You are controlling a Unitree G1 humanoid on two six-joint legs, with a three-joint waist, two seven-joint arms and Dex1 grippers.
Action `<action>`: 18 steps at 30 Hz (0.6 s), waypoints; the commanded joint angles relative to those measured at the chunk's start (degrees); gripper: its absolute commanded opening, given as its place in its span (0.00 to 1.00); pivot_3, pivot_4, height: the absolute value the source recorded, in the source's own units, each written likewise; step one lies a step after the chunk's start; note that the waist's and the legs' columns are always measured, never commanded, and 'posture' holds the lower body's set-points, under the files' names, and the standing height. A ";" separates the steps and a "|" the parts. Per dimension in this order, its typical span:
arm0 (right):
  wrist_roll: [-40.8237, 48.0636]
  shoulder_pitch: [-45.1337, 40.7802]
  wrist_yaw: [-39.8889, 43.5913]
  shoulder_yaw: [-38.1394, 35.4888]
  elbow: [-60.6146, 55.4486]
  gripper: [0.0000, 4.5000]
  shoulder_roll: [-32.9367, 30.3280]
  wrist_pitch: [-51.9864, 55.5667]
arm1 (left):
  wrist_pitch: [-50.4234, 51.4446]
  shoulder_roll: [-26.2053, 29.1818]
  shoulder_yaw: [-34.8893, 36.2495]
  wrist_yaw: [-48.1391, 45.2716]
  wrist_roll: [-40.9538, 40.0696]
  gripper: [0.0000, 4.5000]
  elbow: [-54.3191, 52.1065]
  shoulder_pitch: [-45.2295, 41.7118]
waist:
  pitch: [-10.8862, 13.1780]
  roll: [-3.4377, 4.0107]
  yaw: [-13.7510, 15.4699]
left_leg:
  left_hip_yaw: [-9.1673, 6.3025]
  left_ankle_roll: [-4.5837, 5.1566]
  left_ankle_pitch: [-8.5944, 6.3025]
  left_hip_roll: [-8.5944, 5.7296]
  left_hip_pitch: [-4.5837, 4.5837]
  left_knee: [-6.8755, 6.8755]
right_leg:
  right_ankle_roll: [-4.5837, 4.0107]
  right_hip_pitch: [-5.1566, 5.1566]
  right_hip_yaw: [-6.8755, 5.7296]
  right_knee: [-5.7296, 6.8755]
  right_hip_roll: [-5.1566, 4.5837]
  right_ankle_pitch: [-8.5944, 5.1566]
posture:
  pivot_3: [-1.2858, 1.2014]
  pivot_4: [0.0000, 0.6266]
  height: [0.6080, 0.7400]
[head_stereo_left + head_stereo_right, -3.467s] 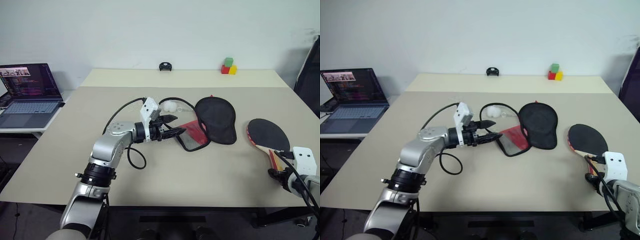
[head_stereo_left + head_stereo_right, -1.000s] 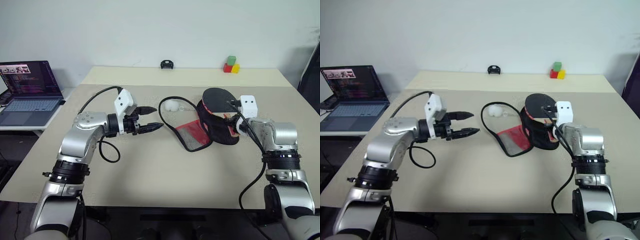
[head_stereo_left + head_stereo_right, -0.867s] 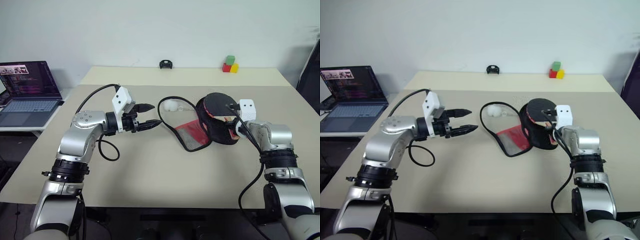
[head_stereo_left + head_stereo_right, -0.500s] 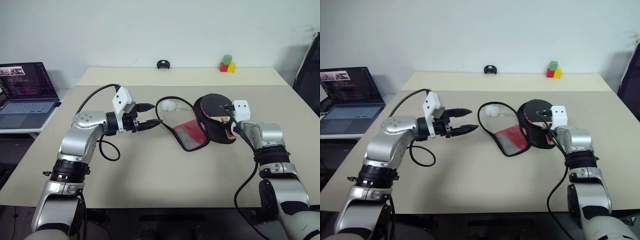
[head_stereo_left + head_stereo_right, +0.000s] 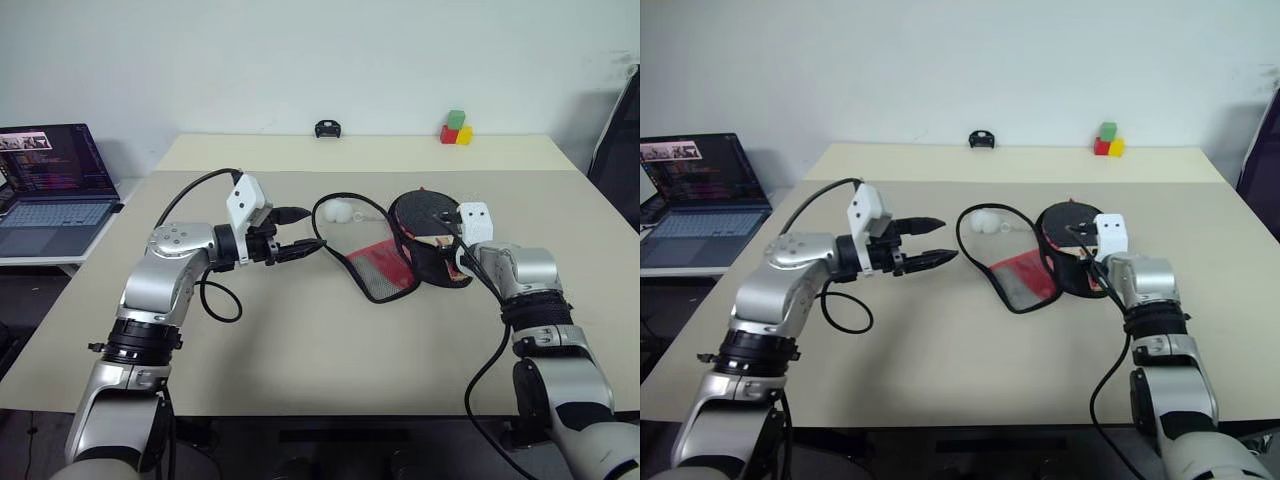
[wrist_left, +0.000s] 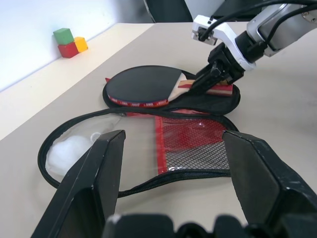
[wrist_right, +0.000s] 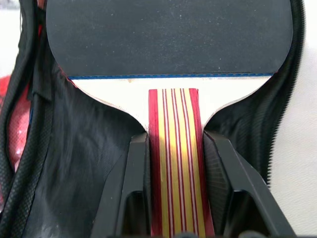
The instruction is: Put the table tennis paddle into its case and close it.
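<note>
The table tennis paddle lies black face up over the open black half of the case. Its red-striped wooden handle points toward my right arm. My right gripper is shut on that handle, one finger pressed against each side. The case's red mesh flap is folded out flat to the left, with the zipper edge looping round it. My left gripper hovers open and empty a short way left of the case, pointing at the case.
A small white ball lies inside the zipper loop behind the flap. An open laptop stands on a side table at the far left. Coloured blocks and a small black object sit at the table's back edge.
My right gripper has brought the paddle down and slightly left, from tilted above the case to low and flatter over its black half. The left arm has stayed still.
</note>
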 commanded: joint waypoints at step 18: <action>11.70 12.25 16.50 -0.91 -38.32 0.81 -9.41 8.52 | -2.52 -1.00 3.12 9.50 3.86 0.76 6.05 1.76 | -0.01 0.00 0.37 | -0.06 0.20 -0.12 -0.02 -0.03 0.03 | 0.00 -0.01 -0.06 0.01 0.00 0.00 | 0.52 0.24 1.00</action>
